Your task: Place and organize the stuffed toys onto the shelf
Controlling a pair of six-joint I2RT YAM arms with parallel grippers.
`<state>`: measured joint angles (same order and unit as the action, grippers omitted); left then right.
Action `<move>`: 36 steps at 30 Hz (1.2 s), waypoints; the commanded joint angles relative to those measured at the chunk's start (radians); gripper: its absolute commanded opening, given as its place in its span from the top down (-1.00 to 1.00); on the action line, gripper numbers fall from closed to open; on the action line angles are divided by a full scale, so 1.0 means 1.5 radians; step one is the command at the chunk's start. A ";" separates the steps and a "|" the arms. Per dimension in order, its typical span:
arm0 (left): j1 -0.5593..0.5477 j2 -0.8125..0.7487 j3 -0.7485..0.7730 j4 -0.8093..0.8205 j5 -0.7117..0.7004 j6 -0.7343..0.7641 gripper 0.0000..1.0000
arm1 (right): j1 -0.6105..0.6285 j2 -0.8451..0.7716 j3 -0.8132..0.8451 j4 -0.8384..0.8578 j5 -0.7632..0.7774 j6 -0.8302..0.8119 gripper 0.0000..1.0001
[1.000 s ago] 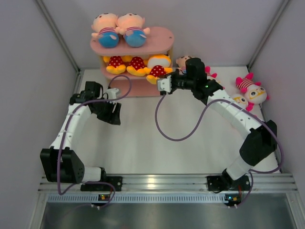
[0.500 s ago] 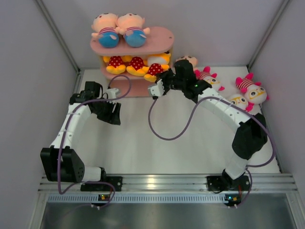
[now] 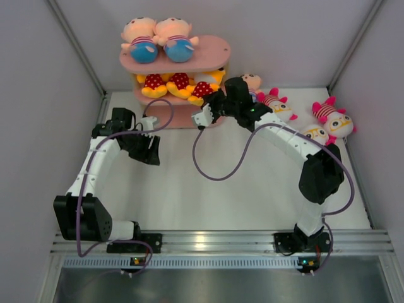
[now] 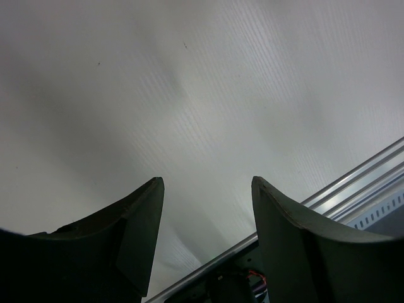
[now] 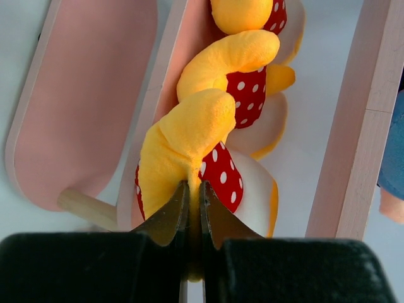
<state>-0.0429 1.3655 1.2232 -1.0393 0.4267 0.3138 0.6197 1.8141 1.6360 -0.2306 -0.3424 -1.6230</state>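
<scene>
The right gripper (image 5: pixel 194 189) has its fingers pinched together on a yellow limb of a spotted toy (image 5: pixel 218 170), the tips sunk so far into the plush that no gap shows between them. The toy lies just beyond the tips on the middle board of the shelf (image 5: pixel 88 95). Its face is hard to make out, and from above the gripper covers only the toy's edge. Left of the fingers lies the lower board. Right of them runs the edge of the top board, with a scrap of blue cloth (image 5: pixel 394 145) past it, cut off by the frame edge. Farther along the middle board two more spotted toys (image 3: pixel 153 85) lie side by side, and two dolls (image 3: pixel 142 41) lie on the top board. On the table (image 3: pixel 189 189) behind the right arm lie a third doll (image 3: pixel 252 80) and striped toys (image 3: pixel 334 117), one of them half hidden under the forearm. The left gripper (image 4: pixel 205 189) hangs over the table surface with its fingers apart, and a metal rail (image 4: pixel 353 192) crosses beyond its right finger.
</scene>
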 commanded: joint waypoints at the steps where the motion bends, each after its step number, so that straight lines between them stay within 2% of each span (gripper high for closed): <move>1: 0.005 -0.012 0.005 0.006 0.014 0.012 -0.27 | -0.012 0.001 0.043 0.041 0.010 -0.020 1.00; 4: 0.005 -0.011 0.005 0.006 0.014 0.012 -0.27 | -0.012 -0.017 0.027 0.048 0.018 -0.031 1.00; 8: 0.005 -0.010 0.006 0.006 0.021 0.015 -0.27 | -0.002 -0.028 0.005 0.053 0.104 -0.106 1.00; 11: 0.005 -0.011 0.006 0.006 0.021 0.015 -0.27 | -0.005 -0.015 0.036 0.009 0.097 -0.112 1.00; 24: 0.007 -0.024 0.001 0.006 0.021 0.013 -0.27 | -0.025 0.065 0.121 0.014 0.115 -0.128 0.99; 31: 0.008 -0.029 -0.002 0.006 0.020 0.018 -0.27 | -0.035 0.050 0.092 0.036 0.081 -0.087 0.68; 34: 0.008 -0.031 -0.002 0.005 0.020 0.017 -0.27 | -0.042 0.057 0.095 0.036 0.080 -0.074 0.46; 36: 0.008 -0.034 -0.003 0.004 0.018 0.017 -0.27 | -0.042 0.049 0.091 0.034 0.067 -0.062 0.46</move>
<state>-0.0387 1.3510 1.2228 -1.0393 0.4335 0.3180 0.5755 1.9133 1.7557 -0.2409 -0.2001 -1.7512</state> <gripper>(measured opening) 0.635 0.270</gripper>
